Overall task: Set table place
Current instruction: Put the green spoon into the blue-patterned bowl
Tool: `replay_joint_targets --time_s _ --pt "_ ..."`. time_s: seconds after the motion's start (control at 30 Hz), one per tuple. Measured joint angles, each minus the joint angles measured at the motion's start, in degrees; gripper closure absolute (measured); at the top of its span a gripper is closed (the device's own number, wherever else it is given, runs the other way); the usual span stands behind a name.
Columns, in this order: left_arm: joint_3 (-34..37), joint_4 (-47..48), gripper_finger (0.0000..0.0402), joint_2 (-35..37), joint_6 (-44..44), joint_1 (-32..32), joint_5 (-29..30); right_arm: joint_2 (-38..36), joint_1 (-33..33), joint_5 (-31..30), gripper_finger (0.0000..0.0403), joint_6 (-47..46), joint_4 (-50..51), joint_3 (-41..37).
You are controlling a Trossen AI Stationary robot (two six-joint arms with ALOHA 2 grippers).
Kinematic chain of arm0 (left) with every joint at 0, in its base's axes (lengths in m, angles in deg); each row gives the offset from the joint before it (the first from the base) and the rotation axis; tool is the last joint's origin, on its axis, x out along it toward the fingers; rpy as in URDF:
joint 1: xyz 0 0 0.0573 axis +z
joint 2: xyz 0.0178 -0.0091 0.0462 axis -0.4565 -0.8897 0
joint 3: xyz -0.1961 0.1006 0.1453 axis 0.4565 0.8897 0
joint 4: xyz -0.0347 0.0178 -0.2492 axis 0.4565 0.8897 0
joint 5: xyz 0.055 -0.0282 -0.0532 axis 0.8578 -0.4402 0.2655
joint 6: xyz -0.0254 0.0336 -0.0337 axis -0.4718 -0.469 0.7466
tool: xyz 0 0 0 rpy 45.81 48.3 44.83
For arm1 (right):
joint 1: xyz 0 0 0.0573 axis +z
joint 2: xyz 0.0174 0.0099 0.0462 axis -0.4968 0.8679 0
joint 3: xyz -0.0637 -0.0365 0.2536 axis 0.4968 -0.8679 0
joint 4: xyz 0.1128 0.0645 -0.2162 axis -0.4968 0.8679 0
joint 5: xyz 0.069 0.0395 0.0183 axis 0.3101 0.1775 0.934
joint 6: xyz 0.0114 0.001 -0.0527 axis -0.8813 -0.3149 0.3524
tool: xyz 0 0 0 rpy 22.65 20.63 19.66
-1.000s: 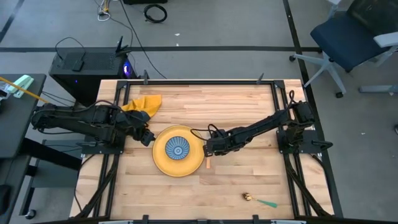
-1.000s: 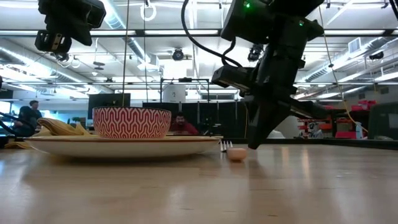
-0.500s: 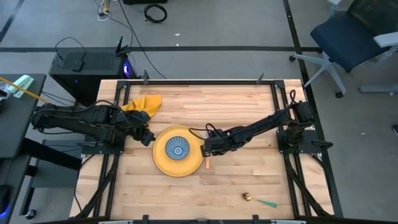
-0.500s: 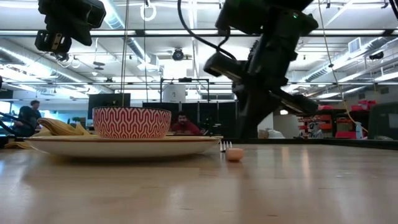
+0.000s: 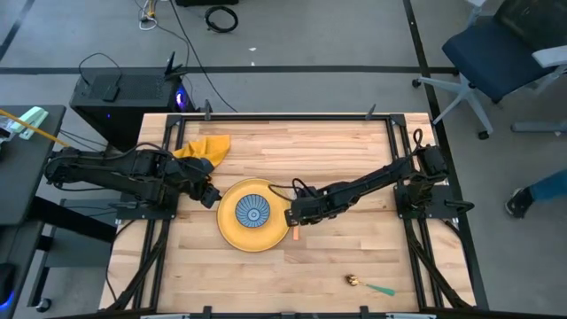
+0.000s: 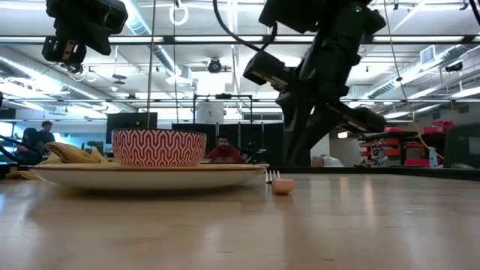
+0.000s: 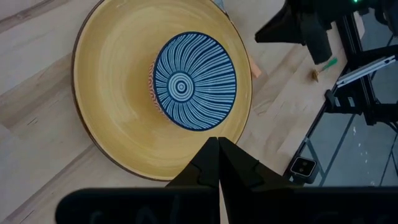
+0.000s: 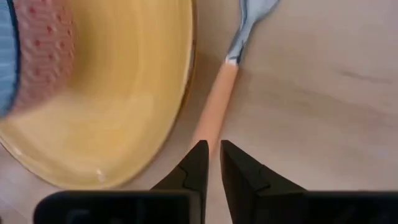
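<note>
At the near edge of the table (image 5: pixel 337 159), the green-handled spoon (image 5: pixel 372 286) lies alone, well apart from everything else, so it has yet to be brought in. Further in, toward the middle, the yellow plate (image 5: pixel 232 233) carries the blue-patterned bowl (image 5: pixel 254 213) at its centre, which looks settled. The orange-handled fork (image 8: pixel 217 102) lies flat on the wood just beside the plate's right rim, and the right gripper (image 5: pixel 294 215) hangs directly over its handle with its jaws nearly closed on nothing, a thin gap between them; the fork appears placed. On the plate's other side the left gripper (image 5: pixel 209 196) sits near the rim, jaws pressed fully together and empty. Farthest back, at the far left corner, the yellow napkin (image 5: pixel 205 147) lies crumpled and not yet laid out. By my reckoning the setting is a little over half done: the spoon and napkin remain.
</note>
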Motion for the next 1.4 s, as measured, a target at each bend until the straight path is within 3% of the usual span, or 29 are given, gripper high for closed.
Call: replay_joint_targets --time_s 0.27,0.4,0.53,0.87,1.03,1.2,1.4 --pt "0.00 -0.07 0.0392 0.02 0.00 0.00 0.00 -2.48 5.87 5.55 0.0350 4.29 1.12 -0.02" --pt "0.00 -0.20 0.0392 0.02 0.00 0.00 0.00 -7.08 9.49 9.73 0.0352 11.73 1.13 -0.02" --pt "0.00 -0.18 0.0392 0.02 0.02 0.00 0.00 -14.01 13.66 10.48 0.0353 12.25 1.32 -0.02" --pt "0.00 -0.26 0.0392 0.00 0.00 -0.02 0.00 -32.91 25.83 2.72 0.0355 4.33 1.23 -0.02" --pt "0.00 -0.24 0.0392 0.00 0.00 -0.02 0.00 -39.85 33.41 -4.24 0.0354 4.35 1.21 -0.02" --pt "0.00 -0.22 0.0392 0.02 0.02 -0.02 0.00 -43.58 41.53 -11.24 0.0353 1.57 1.25 -0.02" --pt "0.00 -0.24 0.0392 0.00 0.02 -0.01 0.00 -42.73 50.67 -14.40 0.0364 -6.04 1.38 -0.02"
